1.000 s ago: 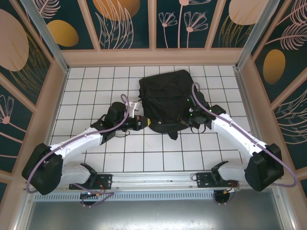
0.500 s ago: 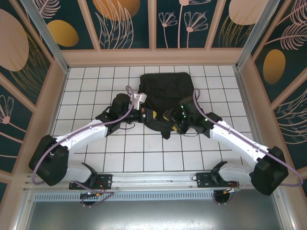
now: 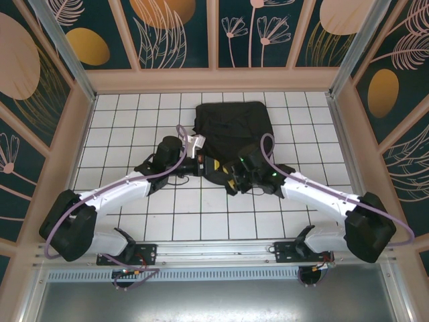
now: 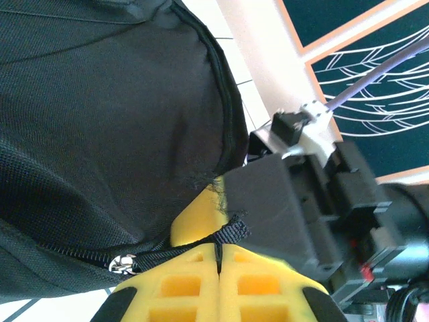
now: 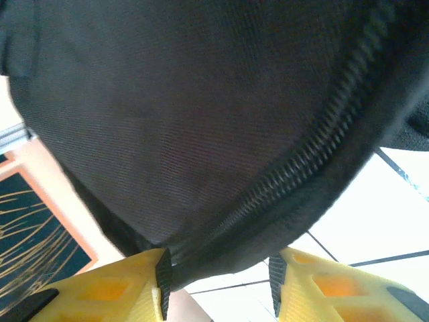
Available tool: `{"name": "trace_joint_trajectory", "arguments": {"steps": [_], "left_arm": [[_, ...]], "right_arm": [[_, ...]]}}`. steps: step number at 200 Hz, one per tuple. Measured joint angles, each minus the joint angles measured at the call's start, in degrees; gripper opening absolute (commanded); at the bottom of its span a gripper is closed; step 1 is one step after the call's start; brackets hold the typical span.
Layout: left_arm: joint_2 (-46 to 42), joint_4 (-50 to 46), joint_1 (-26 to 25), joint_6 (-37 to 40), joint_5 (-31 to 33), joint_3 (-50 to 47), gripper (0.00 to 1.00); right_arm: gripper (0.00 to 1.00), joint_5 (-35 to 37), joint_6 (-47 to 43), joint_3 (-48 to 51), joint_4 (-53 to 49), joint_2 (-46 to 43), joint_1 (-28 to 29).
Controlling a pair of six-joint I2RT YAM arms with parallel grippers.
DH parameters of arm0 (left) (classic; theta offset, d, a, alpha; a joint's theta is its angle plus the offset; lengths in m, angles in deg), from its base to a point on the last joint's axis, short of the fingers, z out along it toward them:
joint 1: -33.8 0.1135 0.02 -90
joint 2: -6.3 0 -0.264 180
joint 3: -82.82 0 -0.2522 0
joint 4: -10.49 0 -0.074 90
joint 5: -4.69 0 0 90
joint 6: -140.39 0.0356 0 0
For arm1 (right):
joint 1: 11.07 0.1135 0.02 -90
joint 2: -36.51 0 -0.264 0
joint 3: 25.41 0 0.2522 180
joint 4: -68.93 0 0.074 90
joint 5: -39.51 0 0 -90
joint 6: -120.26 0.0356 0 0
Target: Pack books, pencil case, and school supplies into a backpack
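Observation:
The black backpack [image 3: 229, 127] lies flat mid-table. My left gripper [image 3: 214, 164] is at its near edge, shut on the black zip pull strap [image 4: 234, 233]; the silver slider [image 4: 119, 263] sits just left of the yellow fingers [image 4: 181, 285]. My right gripper [image 3: 233, 180] is close beside it at the same near edge. In the right wrist view the right gripper [image 5: 218, 268] stands open around the backpack's zipped seam [image 5: 315, 157], with the fabric against its left pad and a gap at the other. Books, pencil case and school supplies are out of view.
White tiled table [image 3: 134, 134] is enclosed by tan-framed dark teal walls [image 3: 214, 80] on three sides. The two wrists nearly touch; the right arm's dark wrist housing [image 4: 322, 194] looms just beside my left fingers. Bare tiles lie left and right of the backpack.
My right gripper has travelled left along the backpack's near edge, from its right side to beside the left gripper. The left gripper shifted slightly right, still holding the pull. The backpack's near edge shifted.

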Motion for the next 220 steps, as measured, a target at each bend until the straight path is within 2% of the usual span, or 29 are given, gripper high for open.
{"name": "trace_joint_trajectory", "arguments": {"steps": [40, 53, 123, 220], "left_arm": [[-0.2, 0.3, -0.2, -0.2, 0.0, -0.2, 0.00], [-0.3, 0.3, -0.2, -0.2, 0.0, -0.3, 0.00], [-1.5, -1.2, -0.2, 0.6, 2.8, -1.2, 0.00], [0.2, -4.7, -0.7, 2.6, 6.2, 1.2, 0.00]], "right_arm": [[0.13, 2.1, 3.6, 0.2, 2.2, 0.3, 1.3], [0.00, 2.7, 3.5, 0.2, 2.2, 0.5, 1.4], [0.00, 3.9, -1.2, 0.2, -1.4, -0.3, -0.5], [0.00, 3.9, -8.2, 3.5, -5.3, -9.1, -4.7]]}}
